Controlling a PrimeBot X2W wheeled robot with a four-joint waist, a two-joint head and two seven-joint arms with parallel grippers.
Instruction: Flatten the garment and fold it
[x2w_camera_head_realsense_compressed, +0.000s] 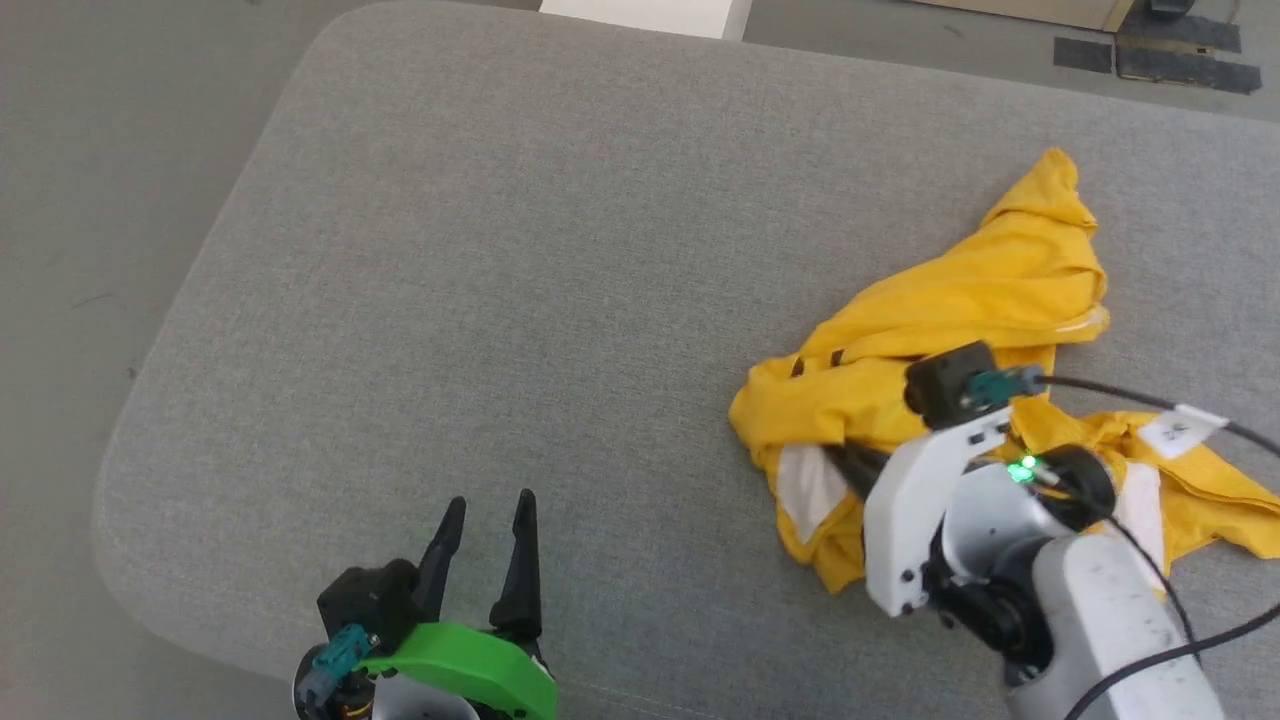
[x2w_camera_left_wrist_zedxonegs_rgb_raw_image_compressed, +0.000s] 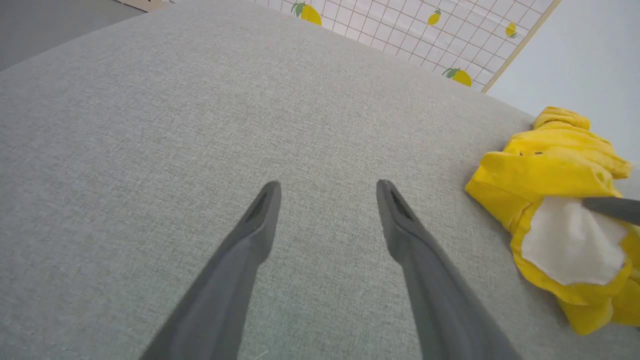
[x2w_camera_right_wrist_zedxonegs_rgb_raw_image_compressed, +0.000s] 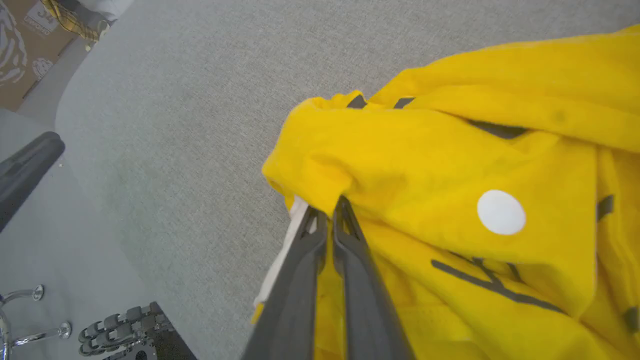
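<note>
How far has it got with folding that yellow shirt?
Barely started. Done: nothing is flat; the mustard-yellow cotton t-shirt lies crumpled on the grey fabric-covered surface. In hand: the right hand is shut on a fold at its edge; the left hand is open, apart from it. Left: spreading it flat, then all the folding.

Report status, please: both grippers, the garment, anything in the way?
Right gripper shut on garment. Left gripper open over grey surface, apart from garment. Garment crumpled, not flattened. No obstacle seen.

We've got a grey fabric-covered tabletop (x2w_camera_head_realsense_compressed: 500, 250) with rounded corners, and a crumpled mustard-yellow t-shirt (x2w_camera_head_realsense_compressed: 960, 300) lying on its right side.
</note>
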